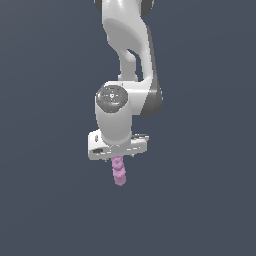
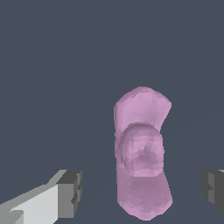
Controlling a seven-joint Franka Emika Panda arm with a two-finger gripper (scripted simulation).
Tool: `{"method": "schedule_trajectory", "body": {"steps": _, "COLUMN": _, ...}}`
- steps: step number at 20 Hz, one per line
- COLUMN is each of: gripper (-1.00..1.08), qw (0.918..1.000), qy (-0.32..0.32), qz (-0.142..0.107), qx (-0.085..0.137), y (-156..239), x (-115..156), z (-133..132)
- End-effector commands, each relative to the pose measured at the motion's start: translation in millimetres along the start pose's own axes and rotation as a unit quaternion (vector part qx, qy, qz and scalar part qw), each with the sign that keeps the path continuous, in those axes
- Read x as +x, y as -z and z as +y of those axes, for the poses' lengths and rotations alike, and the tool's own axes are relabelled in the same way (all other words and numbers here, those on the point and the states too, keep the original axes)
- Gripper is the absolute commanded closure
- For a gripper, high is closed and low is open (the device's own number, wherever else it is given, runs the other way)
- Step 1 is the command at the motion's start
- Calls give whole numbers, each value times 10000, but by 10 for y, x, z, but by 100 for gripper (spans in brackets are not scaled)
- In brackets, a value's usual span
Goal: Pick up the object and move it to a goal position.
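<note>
Lying between spread gripper point(image 2: 142, 190) fingers, untouched, the object point(image 2: 142, 153)

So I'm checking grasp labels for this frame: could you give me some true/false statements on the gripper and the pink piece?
1. The white gripper is open. True.
2. The knobbly pale pink-purple elongated piece lies between the dark finger pads. True.
3. The pads are pressed against the piece. False: a gap shows on each side.
4. In the exterior view the piece is entirely hidden by the gripper. False: it pokes out below it.
</note>
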State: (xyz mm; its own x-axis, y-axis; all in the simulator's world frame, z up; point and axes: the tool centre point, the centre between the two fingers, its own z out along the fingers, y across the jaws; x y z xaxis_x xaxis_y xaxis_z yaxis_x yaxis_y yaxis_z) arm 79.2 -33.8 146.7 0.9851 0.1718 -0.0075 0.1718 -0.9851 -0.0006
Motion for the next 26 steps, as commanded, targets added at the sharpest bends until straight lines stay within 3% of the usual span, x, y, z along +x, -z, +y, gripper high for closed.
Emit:
{"method": "schedule_trajectory", "body": {"steps": 1, "gripper": -92, "qw": 10000, "qy": 43, "qz": 20, "qx": -2, "y": -4, "x": 51, "z": 46}}
{"method": "schedule_trajectory", "body": {"steps": 10, "gripper": -92, "qw": 10000, "qy": 69, "qz": 33, "qx": -4, "y": -27, "x": 86, "z": 86}}
{"method": "schedule_trajectory", "body": {"steps": 20, "gripper": -92, "qw": 10000, "qy": 78, "qz": 37, "qx": -3, "y": -474, "x": 82, "z": 85}}
{"method": "schedule_trajectory", "body": {"steps": 26, "gripper": -92, "qw": 10000, "qy": 78, "qz": 37, "qx": -3, "y": -513, "x": 97, "z": 90}}
